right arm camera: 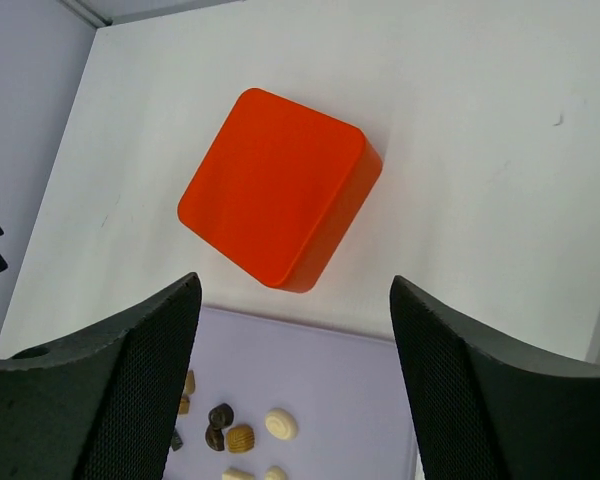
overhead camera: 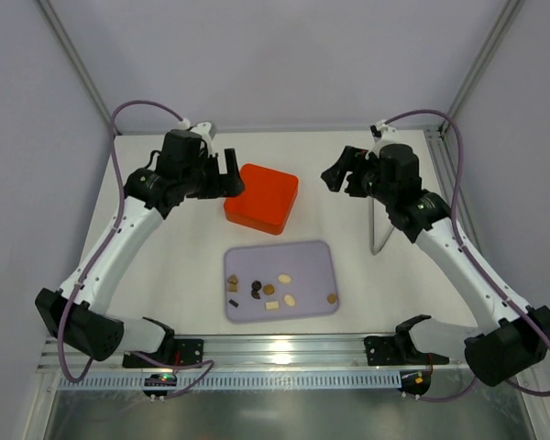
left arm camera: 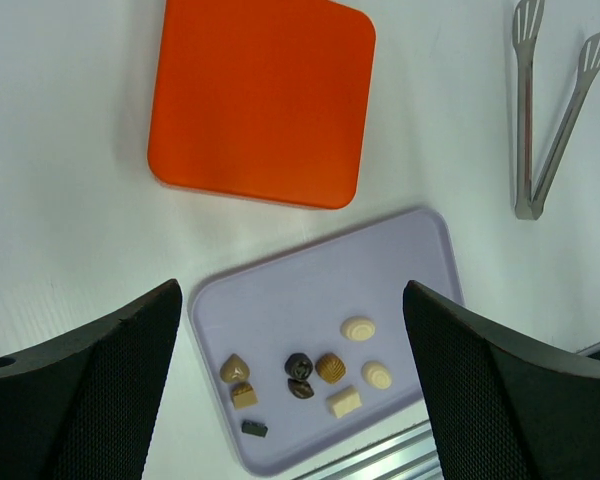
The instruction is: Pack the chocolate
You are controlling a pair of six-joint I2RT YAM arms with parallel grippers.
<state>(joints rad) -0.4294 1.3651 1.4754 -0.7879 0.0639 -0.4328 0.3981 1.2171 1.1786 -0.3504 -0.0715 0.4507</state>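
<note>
Several small chocolates, dark brown, tan and cream, lie on a lilac tray. They also show in the left wrist view and the right wrist view. A closed orange box stands behind the tray; it also shows in the left wrist view and the right wrist view. My left gripper is open and empty, raised left of the box. My right gripper is open and empty, raised right of the box.
Metal tongs lie on the white table right of the tray, also in the left wrist view. An aluminium rail runs along the near edge. Grey walls enclose the table.
</note>
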